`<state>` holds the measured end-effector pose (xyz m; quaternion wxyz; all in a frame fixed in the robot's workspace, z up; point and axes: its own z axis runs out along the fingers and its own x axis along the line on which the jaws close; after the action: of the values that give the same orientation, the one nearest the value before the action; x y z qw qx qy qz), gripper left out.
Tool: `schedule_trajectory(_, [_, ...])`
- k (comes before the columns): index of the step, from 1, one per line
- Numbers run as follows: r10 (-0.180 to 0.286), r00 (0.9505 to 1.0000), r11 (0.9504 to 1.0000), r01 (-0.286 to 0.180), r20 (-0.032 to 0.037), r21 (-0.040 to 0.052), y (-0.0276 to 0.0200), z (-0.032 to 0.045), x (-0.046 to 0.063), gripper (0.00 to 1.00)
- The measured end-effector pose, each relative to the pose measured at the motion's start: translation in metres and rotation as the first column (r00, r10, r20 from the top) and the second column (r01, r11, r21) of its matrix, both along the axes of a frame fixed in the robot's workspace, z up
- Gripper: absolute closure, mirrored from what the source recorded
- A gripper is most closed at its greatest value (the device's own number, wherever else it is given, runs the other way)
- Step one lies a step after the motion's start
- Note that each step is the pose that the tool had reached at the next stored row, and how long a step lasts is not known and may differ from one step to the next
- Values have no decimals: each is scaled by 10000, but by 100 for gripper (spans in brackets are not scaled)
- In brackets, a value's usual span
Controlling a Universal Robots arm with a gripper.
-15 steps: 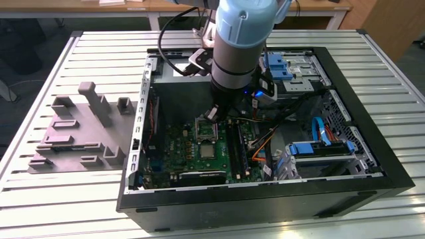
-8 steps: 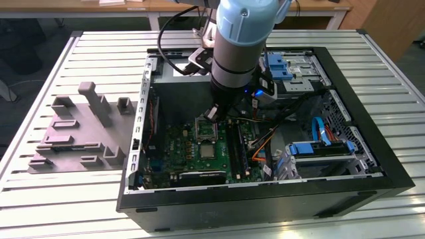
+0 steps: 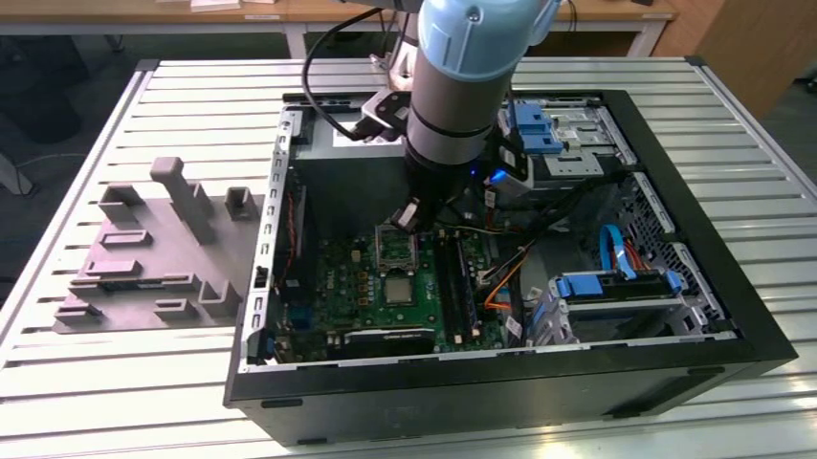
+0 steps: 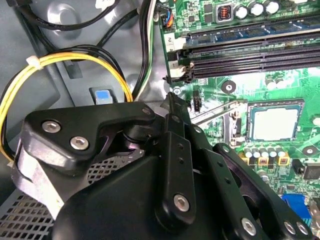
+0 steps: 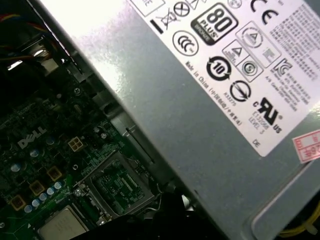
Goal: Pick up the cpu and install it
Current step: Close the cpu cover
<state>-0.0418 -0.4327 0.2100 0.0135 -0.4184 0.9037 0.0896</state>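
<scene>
CPU (image 4: 273, 123) is seen seated in the socket at centre right of the second wrist view, lower centre of the exterior view. Jaws are shut, holding nothing. Gripper (image 3: 411, 214) is held just above the board (image 3: 383, 287); the open frame (image 5: 117, 185) could be struck.

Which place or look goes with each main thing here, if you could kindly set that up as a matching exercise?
Things:
1. cpu
2. tray
3. end effector
4. power supply

Places or looks:
A. on the table, outside the case
B. grey metal box with a printed label
C. seated in the socket on the green board
D. hanging over the board, inside the case

Pairs: 1-C, 2-A, 3-D, 4-B
</scene>
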Motion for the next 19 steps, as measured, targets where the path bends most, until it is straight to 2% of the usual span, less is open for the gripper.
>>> schedule_trajectory(8, [45,9999,10000,-45,-114,-36,3,82,0,89])
schedule_trajectory(19, [412,9991,9991,-413,-116,-87,7,144,0,89])
